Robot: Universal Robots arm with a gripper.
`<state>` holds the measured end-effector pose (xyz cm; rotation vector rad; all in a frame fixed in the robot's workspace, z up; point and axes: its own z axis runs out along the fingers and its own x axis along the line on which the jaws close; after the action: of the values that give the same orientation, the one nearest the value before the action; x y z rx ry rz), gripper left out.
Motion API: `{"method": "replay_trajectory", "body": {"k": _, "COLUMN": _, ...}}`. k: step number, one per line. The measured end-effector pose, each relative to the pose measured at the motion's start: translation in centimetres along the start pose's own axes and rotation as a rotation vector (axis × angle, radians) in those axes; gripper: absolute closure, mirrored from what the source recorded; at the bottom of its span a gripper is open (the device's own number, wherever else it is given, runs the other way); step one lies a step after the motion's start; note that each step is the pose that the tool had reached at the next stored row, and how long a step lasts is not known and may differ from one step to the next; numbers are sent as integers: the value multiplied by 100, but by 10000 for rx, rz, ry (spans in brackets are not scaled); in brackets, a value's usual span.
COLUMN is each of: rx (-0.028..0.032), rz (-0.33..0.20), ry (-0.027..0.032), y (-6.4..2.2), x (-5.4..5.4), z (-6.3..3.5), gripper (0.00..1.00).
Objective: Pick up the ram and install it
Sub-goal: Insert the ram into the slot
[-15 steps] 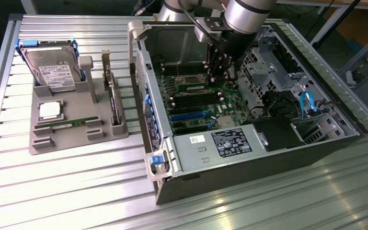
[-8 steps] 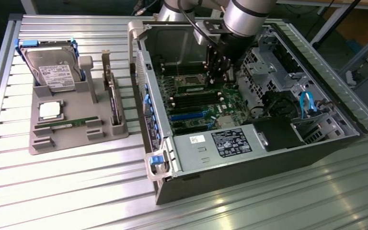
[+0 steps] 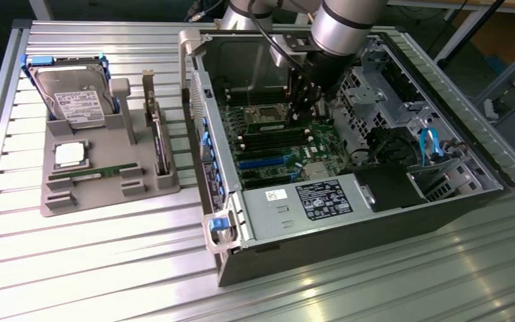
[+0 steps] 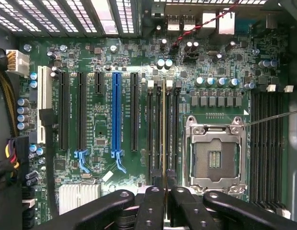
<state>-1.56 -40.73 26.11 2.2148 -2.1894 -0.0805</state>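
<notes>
Claw [image 4: 164, 203], wrist view: closed on the ram [image 4: 164, 129], held edge-on over the memory slots [image 4: 149, 134] beside the empty CPU socket [image 4: 214, 155]. Risk: any tilt or sideways offset would likely jam the ram against a slot wall or latch.

Exterior view: the claw [image 3: 305, 114] is inside the open computer case [image 3: 347, 228]. Well apart from it on the surface [image 3: 105, 268], a grey tray [image 3: 61, 204] holds a hard drive [image 3: 77, 100], CPU chip [image 3: 70, 154], expansion card [image 3: 159, 144] and second memory stick [image 3: 96, 173].

Two ram sticks [image 3: 96, 173] [image 4: 163, 129], one hard drive [image 3: 77, 100], one CPU chip [image 3: 70, 154], one expansion card [image 3: 158, 149], one computer case [image 3: 347, 241].
</notes>
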Motion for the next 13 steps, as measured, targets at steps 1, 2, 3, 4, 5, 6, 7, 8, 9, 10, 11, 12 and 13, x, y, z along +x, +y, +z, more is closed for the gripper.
{"method": "replay_trajectory", "body": {"k": 1, "rx": 0, "rz": 0, "ry": 1, "y": 0, "x": 0, "z": 7, "gripper": 88}}
{"method": "replay_trajectory", "body": {"k": 2, "rx": 1, "rz": 0, "ry": 0, "y": -1, "x": 0, "z": 14, "gripper": 88}}
{"method": "replay_trajectory", "body": {"k": 3, "rx": 1, "rz": 0, "ry": 0, "y": -1, "x": 0, "z": 21, "gripper": 88}}
{"method": "replay_trajectory", "body": {"k": 4, "rx": 2, "rz": 0, "ry": 0, "y": -1, "x": 1, "z": 27, "gripper": 88}}
{"method": "replay_trajectory", "body": {"k": 5, "rx": 2, "rz": 1, "ry": 3, "y": -1, "x": 1, "z": 30, "gripper": 88}}
{"method": "replay_trajectory", "body": {"k": 6, "rx": 2, "rz": 0, "ry": 2, "y": -1, "x": 1, "z": 30, "gripper": 88}}
{"method": "replay_trajectory", "body": {"k": 7, "rx": 3, "rz": 0, "ry": -2, "y": -2, "x": 1, "z": 30, "gripper": 88}}
{"method": "replay_trajectory", "body": {"k": 8, "rx": 4, "rz": 0, "ry": -3, "y": -2, "x": 1, "z": 31, "gripper": 88}}
{"method": "replay_trajectory", "body": {"k": 9, "rx": 4, "rz": 0, "ry": -5, "y": -2, "x": 1, "z": 31, "gripper": 88}}
{"method": "replay_trajectory", "body": {"k": 10, "rx": 5, "rz": 1, "ry": -9, "y": -1, "x": 6, "z": 33, "gripper": 88}}
{"method": "replay_trajectory", "body": {"k": 11, "rx": 5, "rz": 0, "ry": -7, "y": -1, "x": 12, "z": 32, "gripper": 88}}
{"method": "replay_trajectory", "body": {"k": 12, "rx": 4, "rz": 0, "ry": -6, "y": -1, "x": 18, "z": 31, "gripper": 88}}
{"method": "replay_trajectory", "body": {"k": 13, "rx": 4, "rz": 0, "ry": -6, "y": -1, "x": 30, "z": 31, "gripper": 88}}
